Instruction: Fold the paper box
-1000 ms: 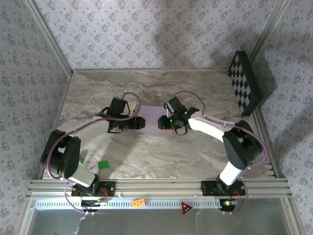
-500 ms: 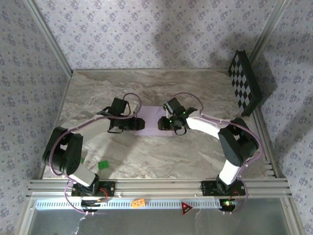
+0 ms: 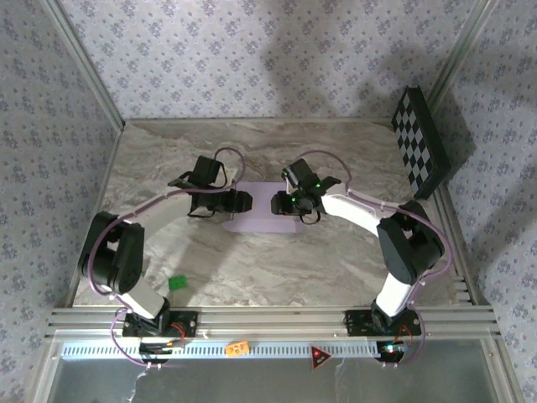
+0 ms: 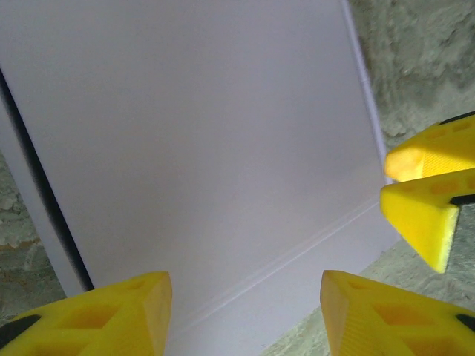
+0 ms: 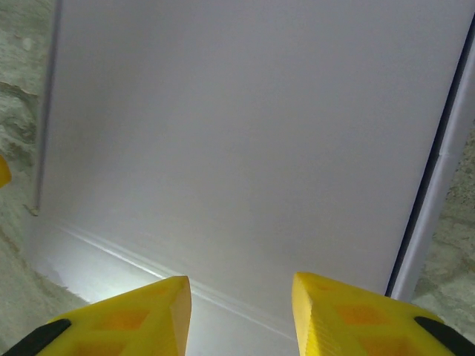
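Aluminium rail (image 3: 277,319): ran along the near edge of the tabletop (image 3: 252,269) and carried both arm bases, so each arm had to reach out from there toward the middle.
Green scrap (image 3: 177,283): lay toward the near-left corner, near the left arm's base and well apart from the work. It was too small for me to name.
Paper box (image 3: 264,220): sat about mid-tabletop, a little toward the far edge, lavender side up and lying low. The wrist views showed a crease line across the broad panel and a dark slit along one long side where a side strip stood off from it.
Left gripper (image 3: 244,201): hung over the box's left end, pointing right. Its yellow fingers (image 4: 119,311) stood partly apart, and only bare lavender card showed in the gap. It held nothing.
Right gripper (image 3: 278,204): mirrored it over the right end, pointing left. Its fingers (image 5: 349,311) were spread a bit narrower and were likewise empty.
Why so placed: the two tips nearly met above the panel. To my eye, both hovered above the card, neither pinning it nor working a flap.
Step in hand: probably lining up on a crease, with folding left to do.
Risk: thin card could skid on the smooth marbled top if pressed unevenly.
Checkerboard panel (image 3: 419,138): leaned at the far-right corner, clear of both arms.
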Controlling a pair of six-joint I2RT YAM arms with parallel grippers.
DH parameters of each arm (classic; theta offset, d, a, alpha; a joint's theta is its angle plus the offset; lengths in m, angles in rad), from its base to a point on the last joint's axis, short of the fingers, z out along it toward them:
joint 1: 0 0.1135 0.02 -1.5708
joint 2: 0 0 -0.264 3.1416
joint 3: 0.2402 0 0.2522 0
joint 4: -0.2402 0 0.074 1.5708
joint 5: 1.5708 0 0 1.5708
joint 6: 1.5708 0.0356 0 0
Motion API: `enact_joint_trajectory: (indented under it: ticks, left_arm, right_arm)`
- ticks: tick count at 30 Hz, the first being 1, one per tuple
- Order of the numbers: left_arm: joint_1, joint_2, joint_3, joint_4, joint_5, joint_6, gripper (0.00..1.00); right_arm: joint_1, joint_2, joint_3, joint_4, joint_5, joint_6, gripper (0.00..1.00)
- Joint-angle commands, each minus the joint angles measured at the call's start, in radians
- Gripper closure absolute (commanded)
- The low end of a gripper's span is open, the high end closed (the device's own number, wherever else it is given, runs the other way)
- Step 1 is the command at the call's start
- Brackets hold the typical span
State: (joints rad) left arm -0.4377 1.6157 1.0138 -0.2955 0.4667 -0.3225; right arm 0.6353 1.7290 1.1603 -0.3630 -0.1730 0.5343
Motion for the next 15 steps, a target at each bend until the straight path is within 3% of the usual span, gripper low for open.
enact_joint_trajectory:
  ticks: [1, 9, 15]
  left_arm:
    - [0.011, 0.051, 0.014, -0.028, 0.039, 0.022, 0.44]
    - [0.017, 0.107, -0.056, -0.01, 0.042, 0.004, 0.45]
    - [0.013, -0.003, -0.145, -0.008, 0.064, -0.026, 0.46]
  right_arm:
    - [-0.01, 0.052, -0.006, -0.023, -0.003, -0.016, 0.58]
    - [-0.008, 0.102, -0.089, 0.003, 0.001, 0.007, 0.58]
    - [0.03, 0.017, -0.148, -0.005, 0.01, 0.027, 0.58]
